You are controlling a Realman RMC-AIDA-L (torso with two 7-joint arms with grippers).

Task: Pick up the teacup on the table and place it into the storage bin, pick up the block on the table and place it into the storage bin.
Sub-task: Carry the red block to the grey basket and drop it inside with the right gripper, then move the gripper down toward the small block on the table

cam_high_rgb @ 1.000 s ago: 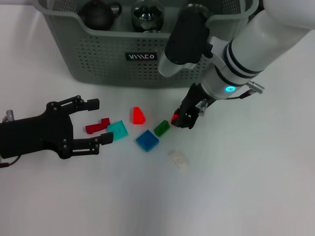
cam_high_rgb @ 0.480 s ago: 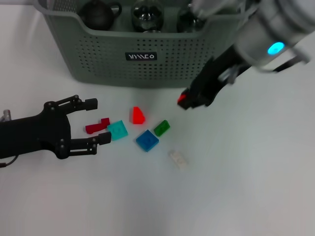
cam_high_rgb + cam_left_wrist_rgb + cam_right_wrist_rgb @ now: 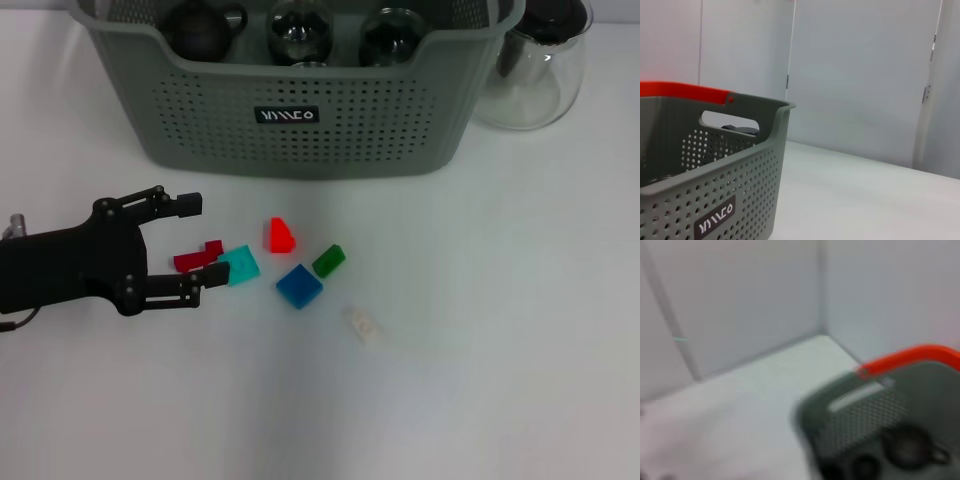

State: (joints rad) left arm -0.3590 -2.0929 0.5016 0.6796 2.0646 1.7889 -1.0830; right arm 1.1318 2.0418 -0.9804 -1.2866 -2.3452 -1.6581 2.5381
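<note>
We see teaware in bin (image 3: 300, 140) | blocks (image 3: 299, 286) left on tabletop (image 3: 480, 350) | left claw (image 3: 190, 240) spread apart beside them | right claw unseen

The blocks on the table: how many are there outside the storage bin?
6, in a loose cluster before the storage bin: dark red block, teal block, red block, blue block, green block, clear block. None looks hidden.
</note>
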